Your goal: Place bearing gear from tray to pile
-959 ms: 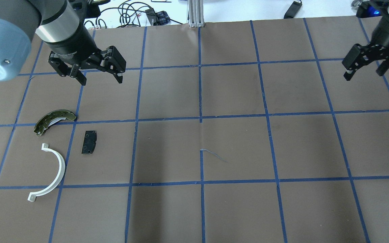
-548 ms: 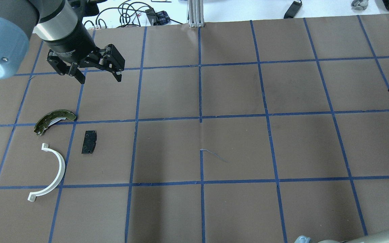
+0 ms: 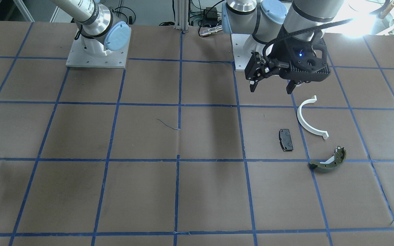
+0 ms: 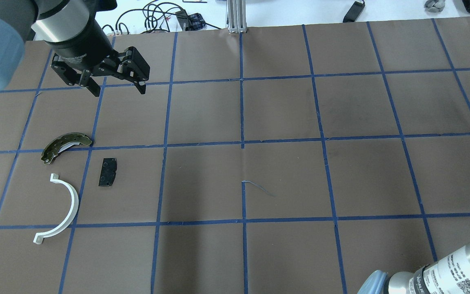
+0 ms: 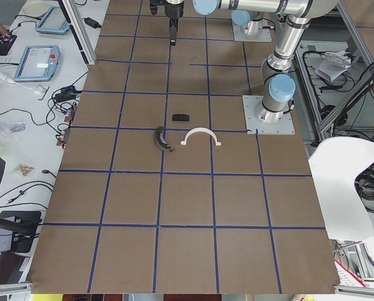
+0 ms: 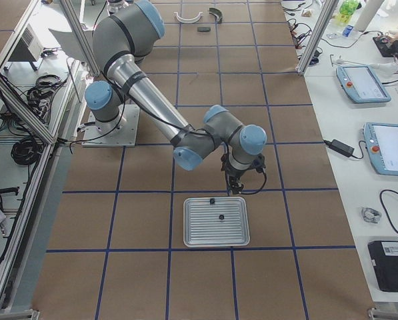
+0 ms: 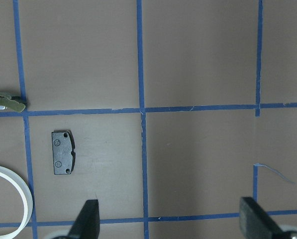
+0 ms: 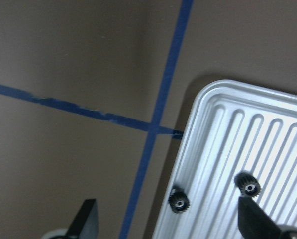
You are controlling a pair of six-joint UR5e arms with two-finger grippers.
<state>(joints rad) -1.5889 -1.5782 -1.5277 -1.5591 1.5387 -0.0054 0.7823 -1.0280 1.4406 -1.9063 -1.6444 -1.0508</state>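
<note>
Over on the ribbed metal tray [image 6: 217, 223], two small dark bearing gears [image 8: 248, 186] lying apart, one by the rim, one further in. Moving down toward that tray, still well above the table, right gripper [image 6: 234, 184], fingers spread wide, clamped on nothing. Well away across the brown table [image 4: 284, 179], the pile: white half-ring [image 4: 61, 208], black pad [image 4: 107, 172] beside it, olive brake shoe [image 4: 65, 146] close by, none touching. Raised off the table near those parts, left gripper [image 4: 118, 92], fingers wide apart too, empty
</note>
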